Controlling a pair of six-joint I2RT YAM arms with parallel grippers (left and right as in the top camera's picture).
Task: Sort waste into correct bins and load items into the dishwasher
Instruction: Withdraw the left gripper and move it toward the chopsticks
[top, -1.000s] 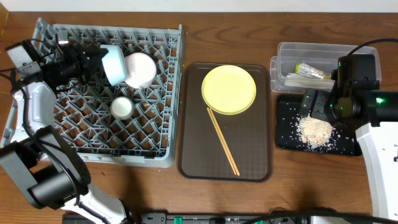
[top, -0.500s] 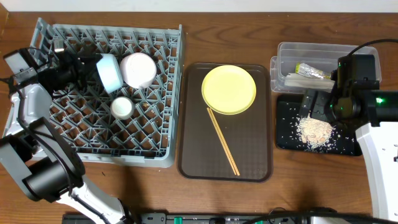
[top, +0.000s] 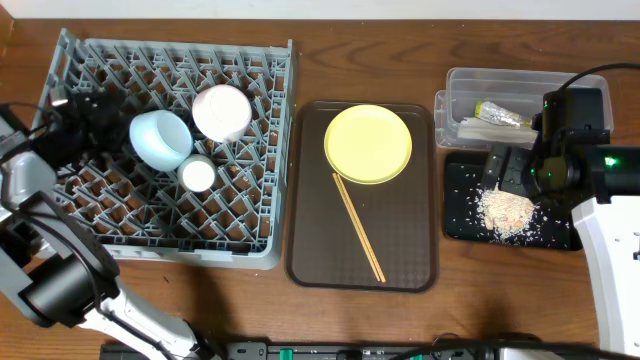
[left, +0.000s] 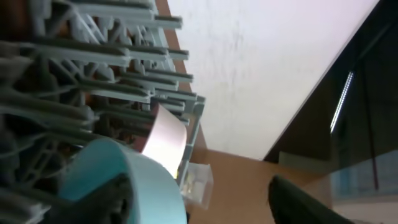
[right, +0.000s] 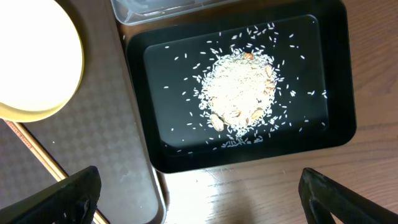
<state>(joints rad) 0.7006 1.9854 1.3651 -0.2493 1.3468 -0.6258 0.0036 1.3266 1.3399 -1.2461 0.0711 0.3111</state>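
The light blue bowl (top: 160, 138) lies in the grey dishwasher rack (top: 250, 230), beside the pink bowl (top: 221, 112) and the white cup (top: 197, 174). My left gripper (top: 112, 122) is open just left of the blue bowl. In the left wrist view the blue bowl's rim (left: 146, 180) stands between the spread jaws, one finger (left: 102, 199) dark behind it. The yellow plate (top: 368, 143) and chopsticks (top: 358, 226) lie on the brown tray (top: 310, 250). My right gripper (top: 507, 170) hangs open and empty over the black tray (top: 460, 225) with its rice pile (top: 505, 208).
The clear tub (top: 470, 80) at the back right holds the green-yellow wrapper (top: 503, 113) and white paper (top: 485, 128). In the right wrist view the rice (right: 239, 93) fills the black tray's middle, with the plate (right: 31, 62) and brown tray (right: 106, 124) to its left.
My left gripper has opened and let go of the light blue bowl, which now rests in the rack. The left arm has drawn back to the left. The right arm has not moved.
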